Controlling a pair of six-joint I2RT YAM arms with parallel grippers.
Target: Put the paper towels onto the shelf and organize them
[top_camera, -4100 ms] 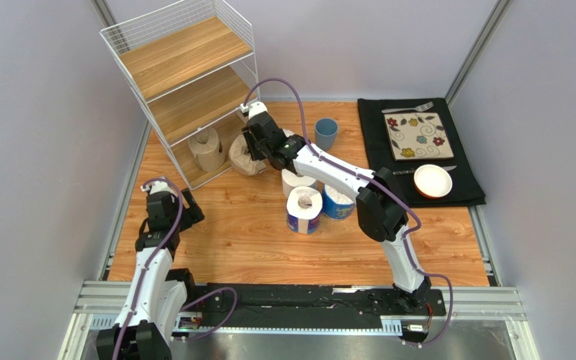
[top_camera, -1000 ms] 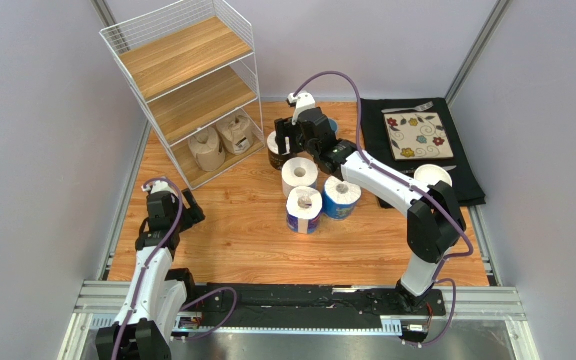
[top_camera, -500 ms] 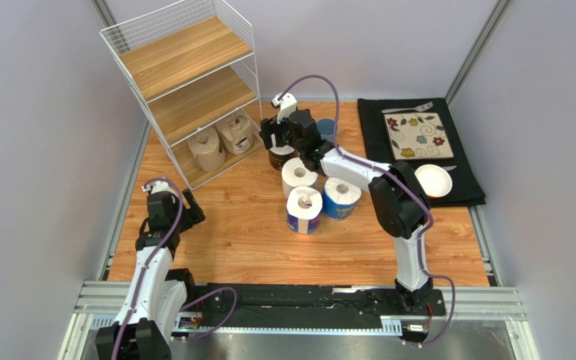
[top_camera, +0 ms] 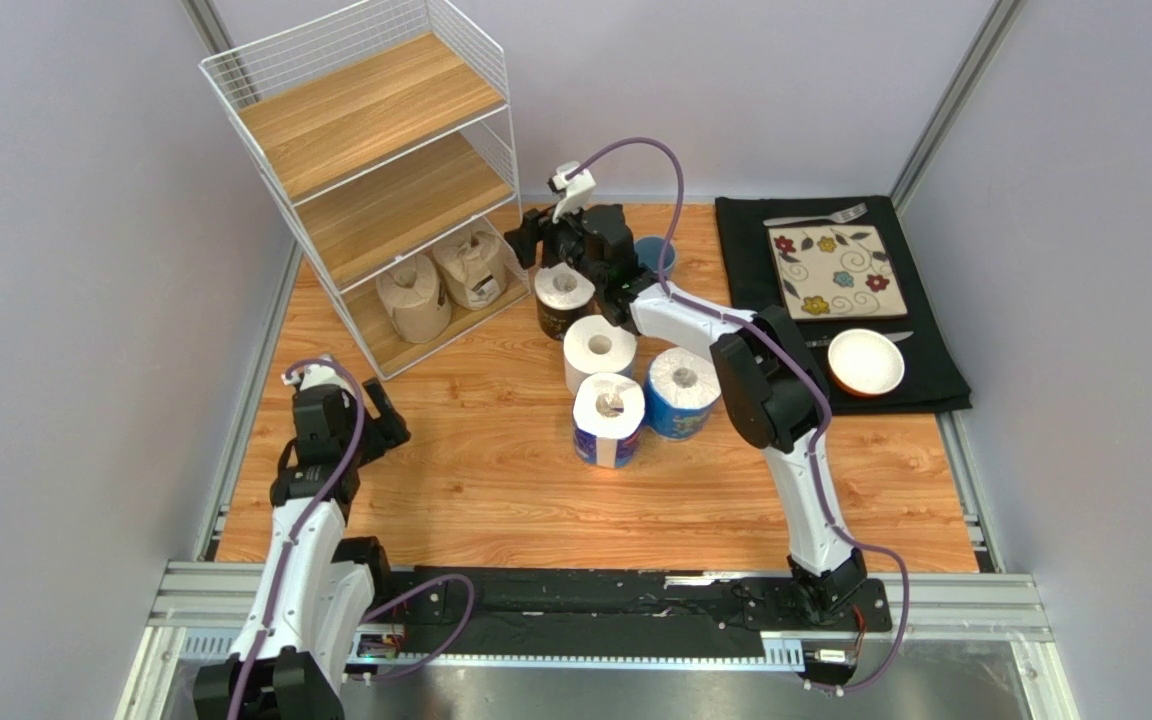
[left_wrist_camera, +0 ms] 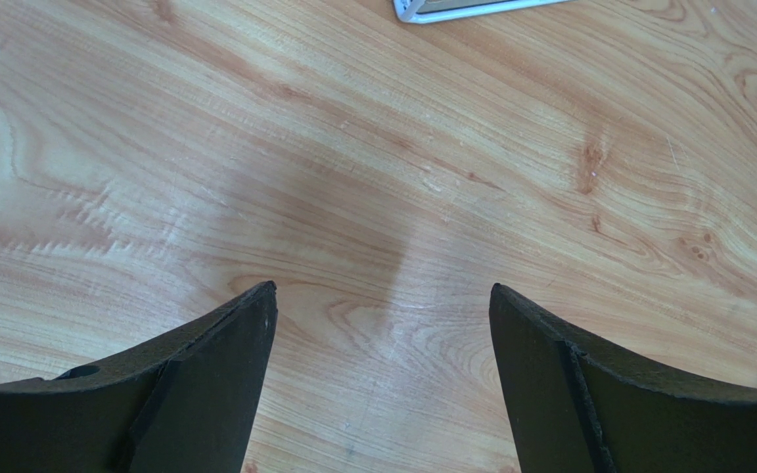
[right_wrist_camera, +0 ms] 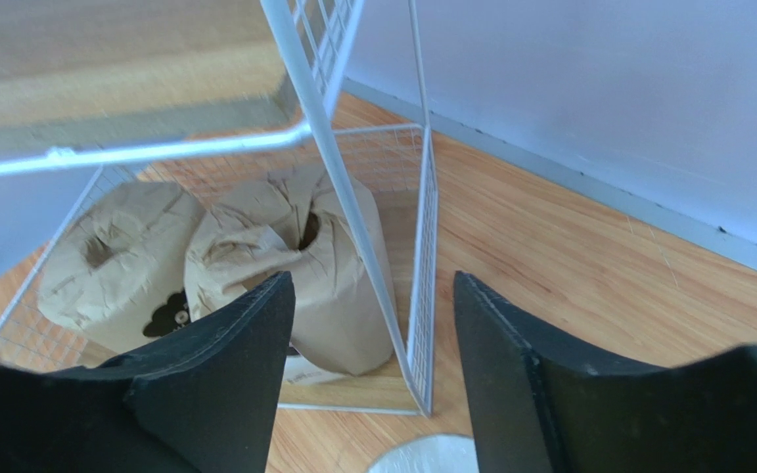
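We count six paper towels: two brown rolls, one dark-wrapped roll, one white roll and two blue-wrapped rolls. There is one shelf with three wooden tiers. Its bottom tier holds both brown rolls side by side (each standing on end). The other four rolls stand clustered on the table, to the right of the shelf. The right gripper hangs just above the dark-wrapped roll, near the shelf's corner post. Its fingers are apart and nothing is between them. The left gripper hovers over bare wood, spread wide and holding nothing.
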